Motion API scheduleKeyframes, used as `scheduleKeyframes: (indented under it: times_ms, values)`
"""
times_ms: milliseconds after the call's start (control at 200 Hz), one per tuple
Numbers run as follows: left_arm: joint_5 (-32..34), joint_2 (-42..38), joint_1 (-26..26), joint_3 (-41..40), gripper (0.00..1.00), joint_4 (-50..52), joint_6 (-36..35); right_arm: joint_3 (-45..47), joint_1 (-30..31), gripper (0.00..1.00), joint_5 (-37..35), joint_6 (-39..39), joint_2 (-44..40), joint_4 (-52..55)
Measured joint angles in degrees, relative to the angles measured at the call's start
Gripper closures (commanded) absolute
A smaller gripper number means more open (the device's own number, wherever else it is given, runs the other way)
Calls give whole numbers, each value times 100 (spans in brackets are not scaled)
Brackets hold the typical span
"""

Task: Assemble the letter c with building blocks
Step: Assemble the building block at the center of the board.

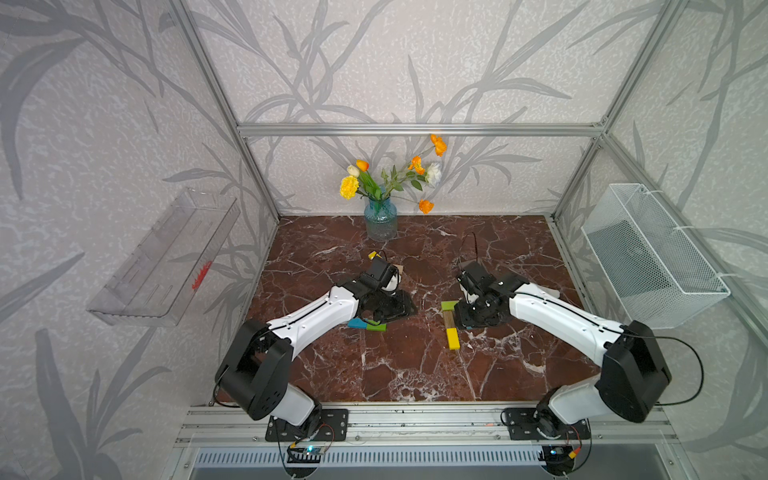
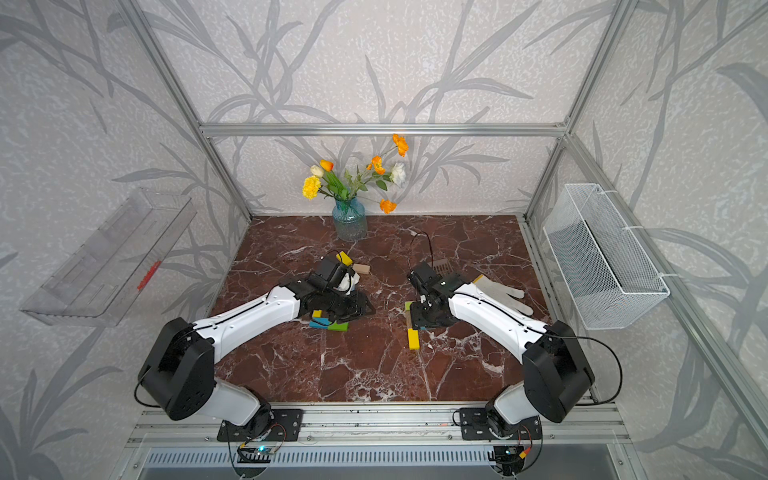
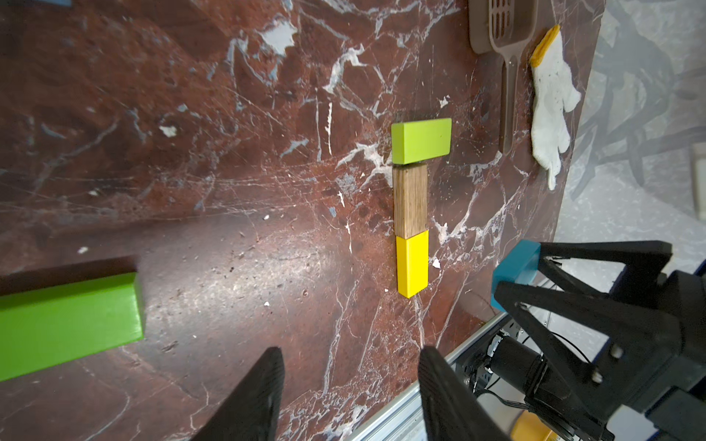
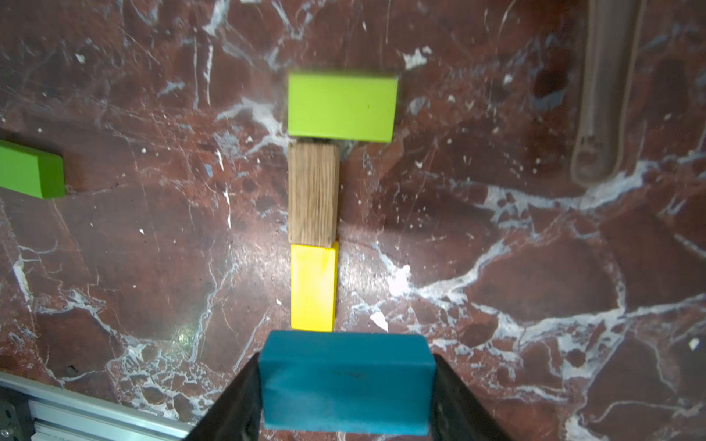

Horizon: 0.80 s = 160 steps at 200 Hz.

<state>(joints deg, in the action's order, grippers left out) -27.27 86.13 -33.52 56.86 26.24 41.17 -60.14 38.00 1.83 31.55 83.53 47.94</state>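
Observation:
Three building blocks lie end to end in a line: a lime green block (image 4: 342, 107) set crosswise, a wood block (image 4: 313, 196) and a yellow block (image 4: 314, 288). My right gripper (image 4: 345, 366) is shut on a teal block (image 4: 345, 389), held crosswise just past the yellow block's near end. My left gripper (image 3: 351, 355) is open over bare marble with nothing between its fingers. A green block (image 3: 68, 324) lies off to its side. In a top view, a teal block (image 1: 356, 323) and a green block (image 1: 376, 327) lie by the left arm. A yellow block (image 2: 344, 258) and a tan block (image 2: 360, 269) lie farther back.
A blue glass vase (image 1: 380, 222) of flowers stands at the back centre. A brown slotted scoop (image 3: 504, 38) and a white glove (image 2: 500, 291) lie right of the line of blocks. A wire basket (image 1: 652, 257) hangs on the right wall and a clear tray (image 1: 166, 257) on the left.

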Motion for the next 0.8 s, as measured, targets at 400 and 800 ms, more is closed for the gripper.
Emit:
scheduleKeyframes:
  times_ms: [400,800]
  values:
    - [-50,0,-201,-236,47,-393,262,1130,828,40,-339,466,-581,-422]
    - [-446,-2,-234,-612,49,-629,264,1845,1147,40,-490,953,-835,-1040]
